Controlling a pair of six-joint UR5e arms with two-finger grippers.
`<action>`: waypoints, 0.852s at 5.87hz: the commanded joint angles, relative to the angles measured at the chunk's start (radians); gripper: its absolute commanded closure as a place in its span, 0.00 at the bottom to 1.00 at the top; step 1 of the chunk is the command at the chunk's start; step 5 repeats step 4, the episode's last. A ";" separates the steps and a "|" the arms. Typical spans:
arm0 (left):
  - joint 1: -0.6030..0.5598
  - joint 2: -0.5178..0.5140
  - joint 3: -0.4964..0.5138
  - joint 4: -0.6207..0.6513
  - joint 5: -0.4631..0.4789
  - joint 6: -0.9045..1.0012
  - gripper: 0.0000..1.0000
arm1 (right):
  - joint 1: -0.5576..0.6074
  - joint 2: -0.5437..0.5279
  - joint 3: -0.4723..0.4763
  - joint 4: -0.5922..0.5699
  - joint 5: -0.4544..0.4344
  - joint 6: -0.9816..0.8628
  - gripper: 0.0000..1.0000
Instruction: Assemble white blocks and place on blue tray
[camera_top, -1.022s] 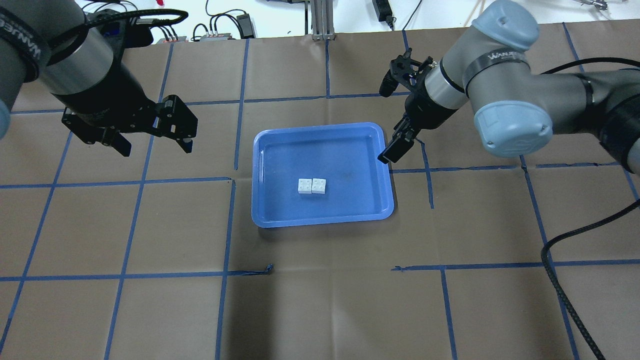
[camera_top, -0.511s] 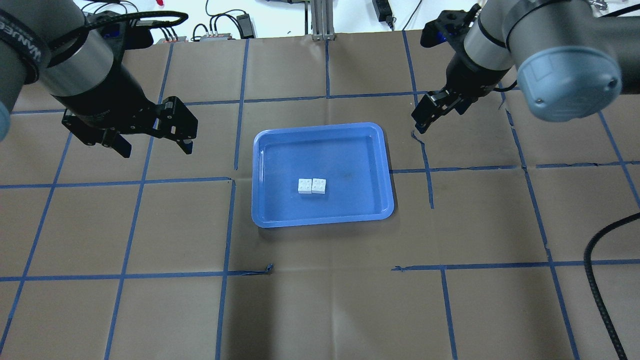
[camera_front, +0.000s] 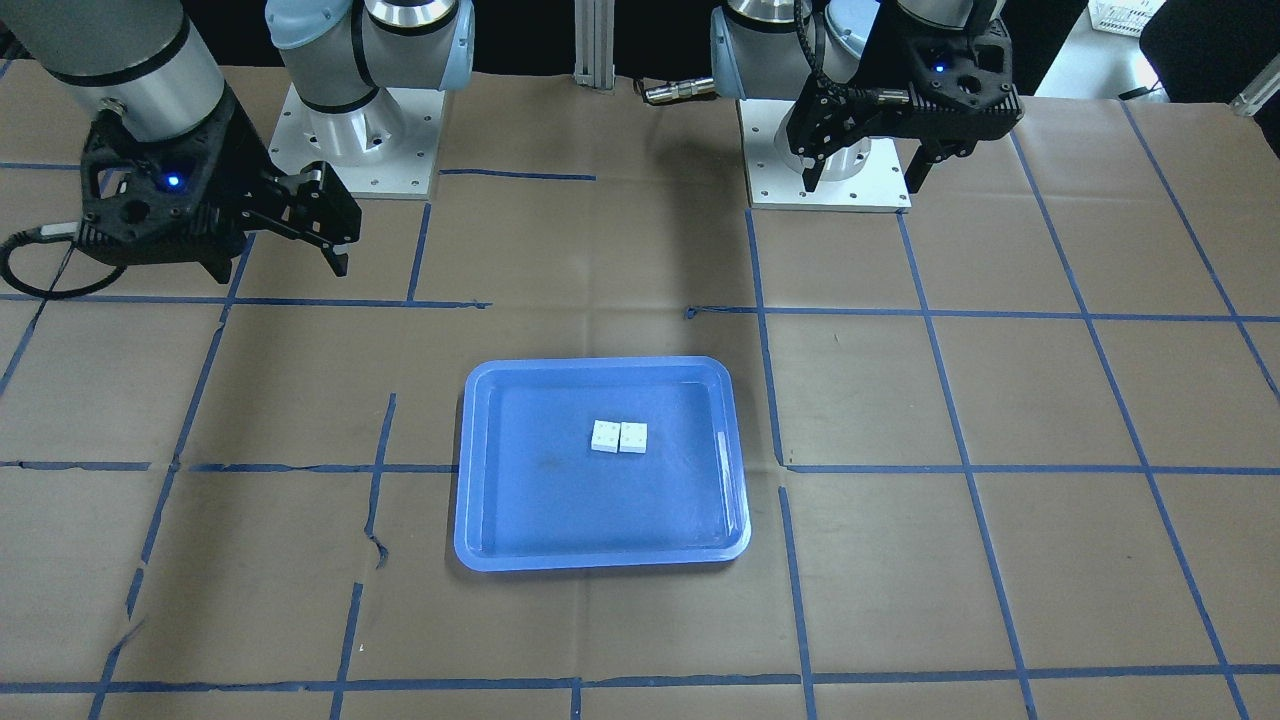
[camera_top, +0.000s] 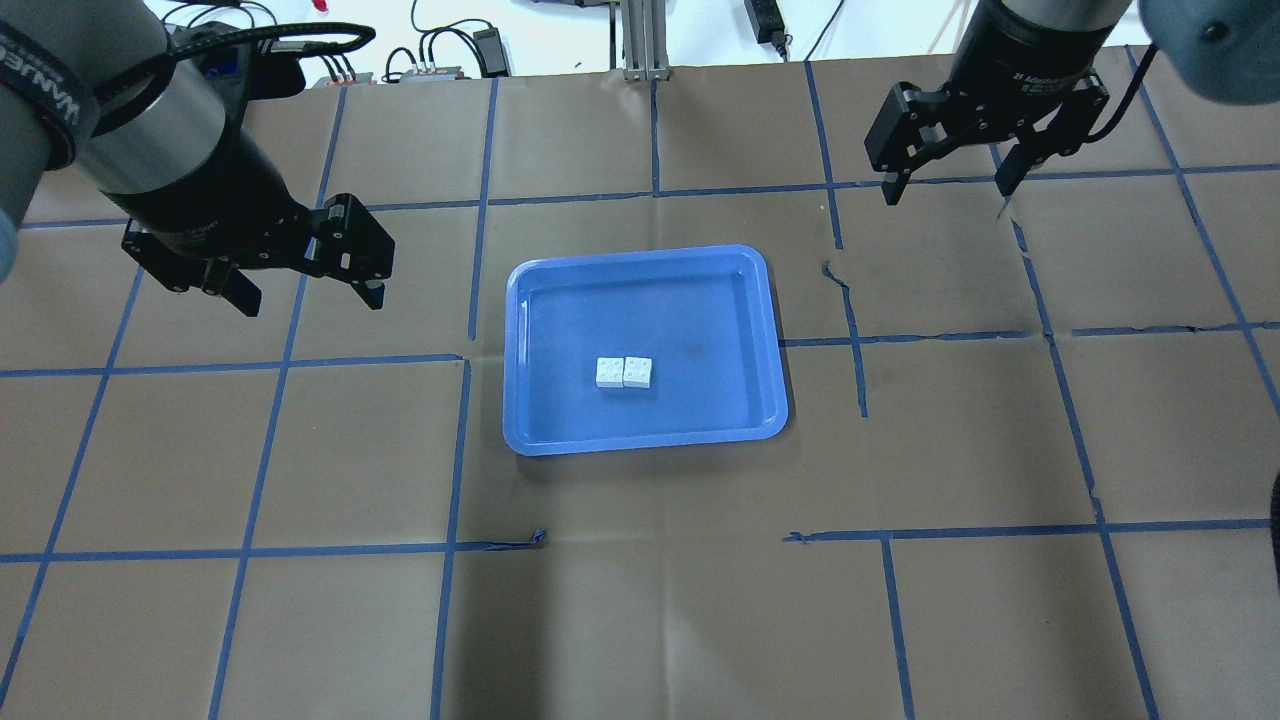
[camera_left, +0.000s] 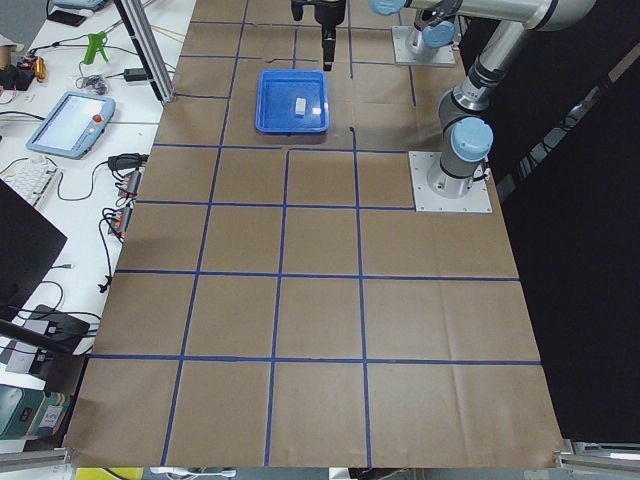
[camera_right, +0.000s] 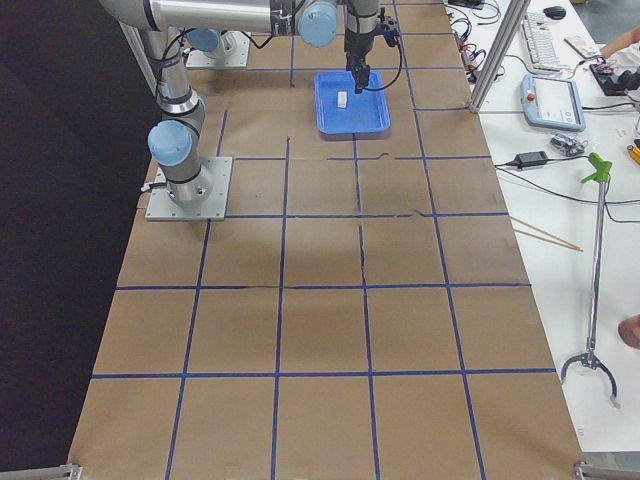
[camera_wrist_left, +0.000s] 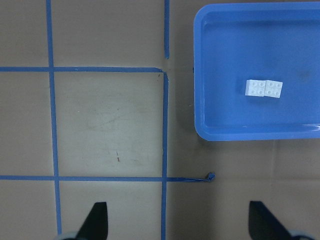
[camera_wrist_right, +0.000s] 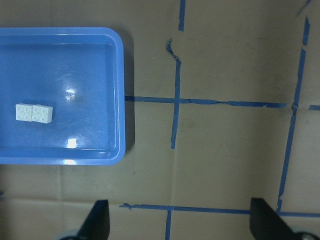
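Two white blocks (camera_top: 623, 372) lie side by side, touching, studs up, near the middle of the blue tray (camera_top: 700, 320). They also show in the front view (camera_front: 619, 437) and in both wrist views (camera_wrist_left: 263, 88) (camera_wrist_right: 33, 113). My left gripper (camera_top: 312, 298) hangs open and empty above the table, left of the tray (camera_wrist_left: 240, 40). My right gripper (camera_top: 946, 192) hangs open and empty above the table, beyond the tray's far right corner (camera_wrist_right: 60, 60). Neither gripper touches the blocks or the tray (camera_front: 560, 500).
Brown paper with a blue tape grid (camera_top: 860, 340) covers the table. The two arm base plates (camera_front: 350, 165) (camera_front: 830, 165) sit on the robot's side. Cables and a power brick (camera_top: 490, 45) lie past the far edge, beside an aluminium post (camera_top: 640, 40).
My right gripper has moved away from the tray's right rim toward the far right and twisted about its upright axis. My left gripper, the blocks and the tray have not moved.
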 joint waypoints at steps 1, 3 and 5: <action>0.000 0.002 -0.002 -0.002 0.002 0.000 0.01 | 0.003 0.005 -0.038 0.048 -0.036 0.079 0.00; 0.000 0.007 -0.002 -0.005 0.002 0.000 0.01 | 0.003 0.007 -0.033 0.047 -0.026 0.079 0.00; 0.000 0.007 -0.002 -0.006 0.002 0.000 0.01 | 0.003 0.008 -0.027 0.045 -0.025 0.079 0.00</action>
